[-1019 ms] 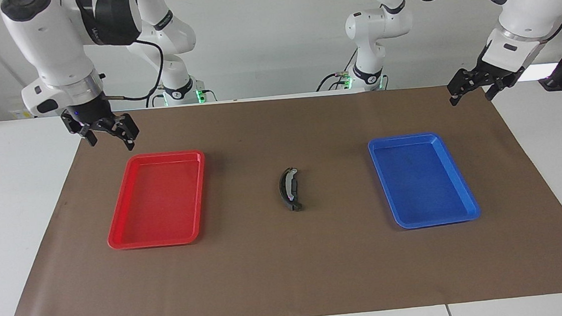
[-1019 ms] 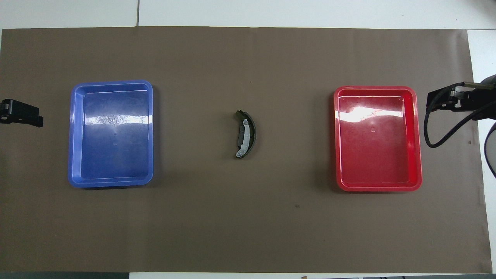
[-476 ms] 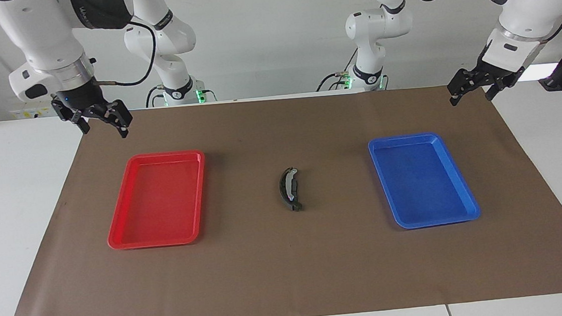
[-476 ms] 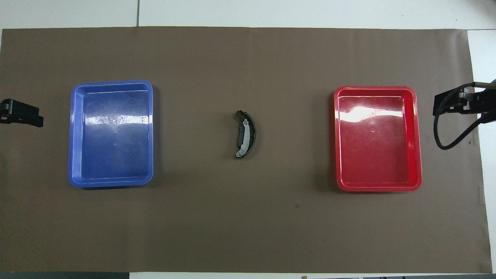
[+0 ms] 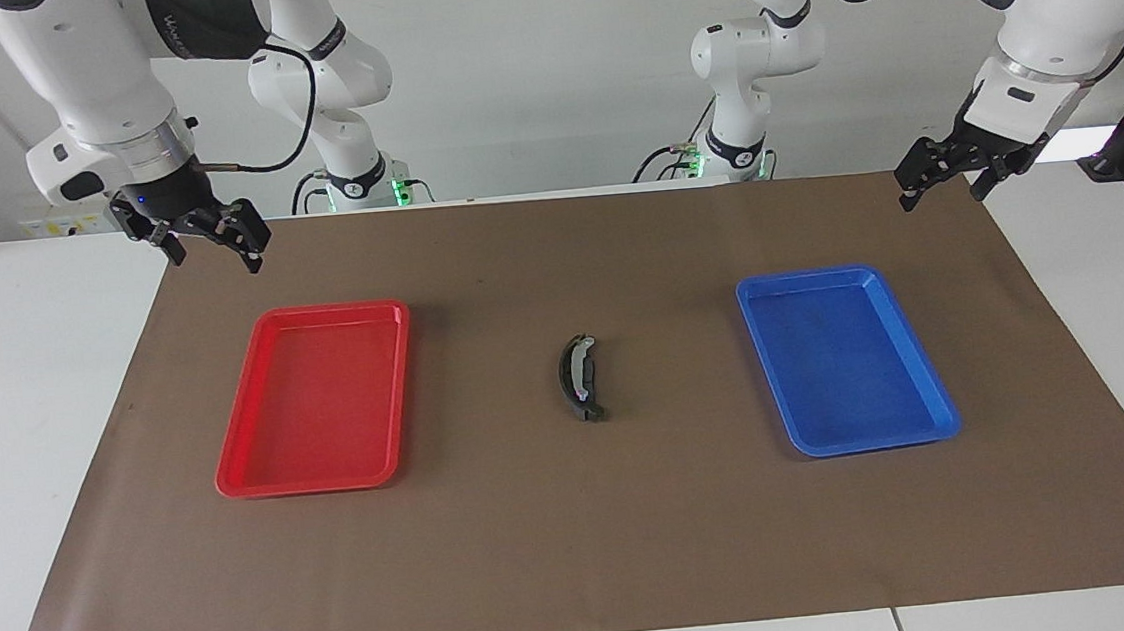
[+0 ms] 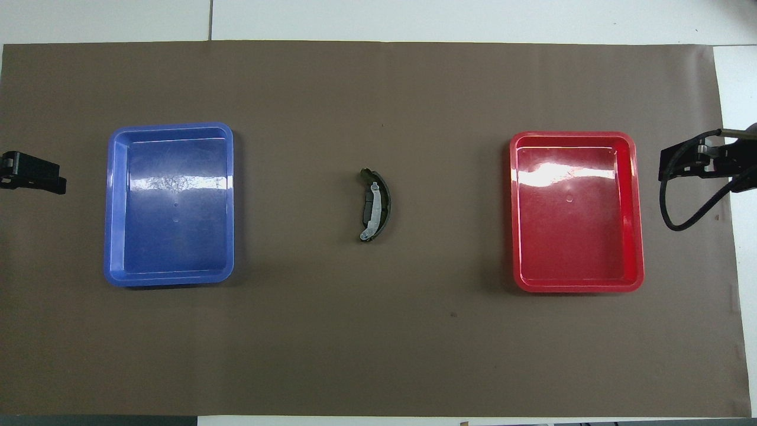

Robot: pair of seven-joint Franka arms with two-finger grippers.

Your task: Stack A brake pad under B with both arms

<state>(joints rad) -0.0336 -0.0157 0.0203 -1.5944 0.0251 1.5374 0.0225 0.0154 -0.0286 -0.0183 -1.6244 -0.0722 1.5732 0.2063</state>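
B (image 5: 575, 377), the long dark crescent with a silvery strip, lies at the middle of the brown mat between the two trays. In the overhead view B (image 6: 383, 201) lies on the A brake pad (image 6: 366, 207), a short dark pad of which only a bit shows at the crescent's inner side. My right gripper (image 5: 217, 259) is open and empty, up in the air over the mat's corner at the right arm's end; it also shows in the overhead view (image 6: 680, 163). My left gripper (image 5: 940, 197) is open and empty over the mat's corner at the left arm's end and waits there (image 6: 32, 173).
A red tray (image 5: 244, 479) lies toward the right arm's end and a blue tray (image 5: 937, 426) toward the left arm's end, both empty. Two slimmer white arms with green-lit bases (image 5: 356, 186) stand at the robots' edge of the table.
My right gripper has risen and drawn back from the red tray's corner toward the right arm's end, then settled. The left arm and the stacked pieces have not moved.
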